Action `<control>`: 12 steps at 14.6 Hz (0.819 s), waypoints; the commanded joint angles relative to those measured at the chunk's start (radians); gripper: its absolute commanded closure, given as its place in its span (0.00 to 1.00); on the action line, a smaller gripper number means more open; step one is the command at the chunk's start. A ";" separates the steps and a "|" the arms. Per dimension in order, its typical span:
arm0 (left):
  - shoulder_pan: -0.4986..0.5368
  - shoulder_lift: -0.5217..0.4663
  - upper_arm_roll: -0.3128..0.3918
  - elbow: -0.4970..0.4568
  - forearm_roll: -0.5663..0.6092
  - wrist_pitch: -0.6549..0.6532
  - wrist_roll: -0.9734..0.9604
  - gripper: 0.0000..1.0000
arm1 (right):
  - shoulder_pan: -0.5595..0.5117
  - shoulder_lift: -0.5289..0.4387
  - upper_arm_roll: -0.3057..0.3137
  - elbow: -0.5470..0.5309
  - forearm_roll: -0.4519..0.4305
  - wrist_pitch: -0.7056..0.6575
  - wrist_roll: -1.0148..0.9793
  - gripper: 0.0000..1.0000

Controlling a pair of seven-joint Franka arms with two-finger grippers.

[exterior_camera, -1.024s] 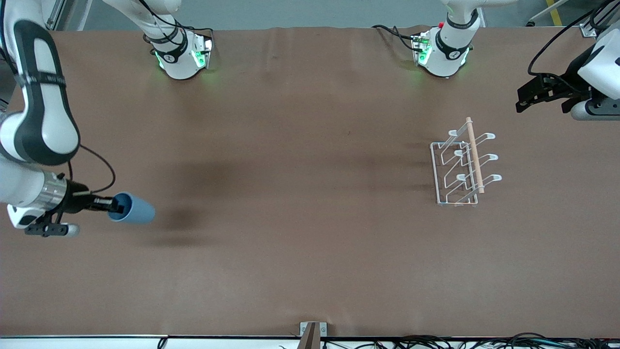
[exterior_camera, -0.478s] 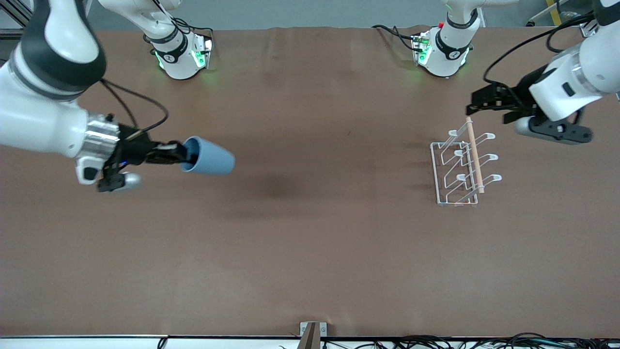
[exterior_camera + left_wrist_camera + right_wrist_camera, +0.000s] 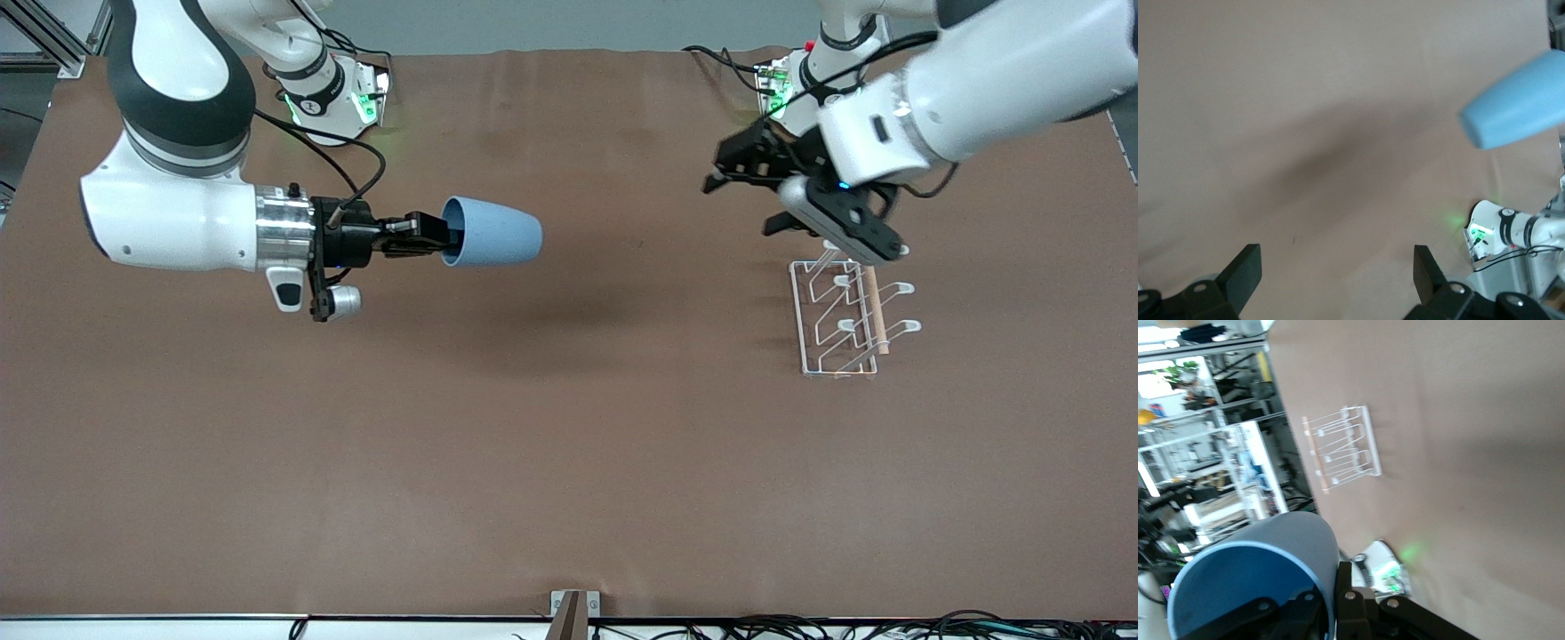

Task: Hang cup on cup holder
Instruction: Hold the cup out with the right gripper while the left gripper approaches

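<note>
The right gripper hangs in the air at the upper left of the front frame, over the brown table, its jaws clamped on the rim of the cup. The light blue cup lies on its side in that grip, mouth toward the wrist and closed bottom pointing toward the middle of the frame, with its shadow on the cloth just below it. In the right wrist picture the cup's rim fills the lower left corner, and the cup holder shows small, higher in the frame. The cup holder stands on the table at the right of the front frame, toward the left arm's end, a white wire rack with its wooden dowel across the top; the cup is well apart from it. The left gripper hovers at the upper right, above and beside the rack's upper end, its jaws spread apart and holding nothing, as the left wrist picture shows.
</note>
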 commanded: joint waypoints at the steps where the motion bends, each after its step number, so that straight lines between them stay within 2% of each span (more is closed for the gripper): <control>1: -0.046 0.019 0.004 0.018 -0.011 0.044 0.121 0.00 | 0.057 -0.018 -0.010 -0.057 0.135 0.067 -0.008 0.98; 4: -0.112 0.063 0.007 0.071 0.000 0.099 0.278 0.00 | 0.106 -0.016 -0.010 -0.065 0.229 0.102 -0.011 0.98; 8: -0.179 0.123 0.006 0.150 0.082 0.102 0.335 0.00 | 0.149 -0.010 -0.010 -0.065 0.237 0.099 -0.025 0.99; 12: -0.241 0.132 0.007 0.153 0.153 0.111 0.393 0.00 | 0.166 -0.010 -0.010 -0.065 0.237 0.099 -0.025 0.99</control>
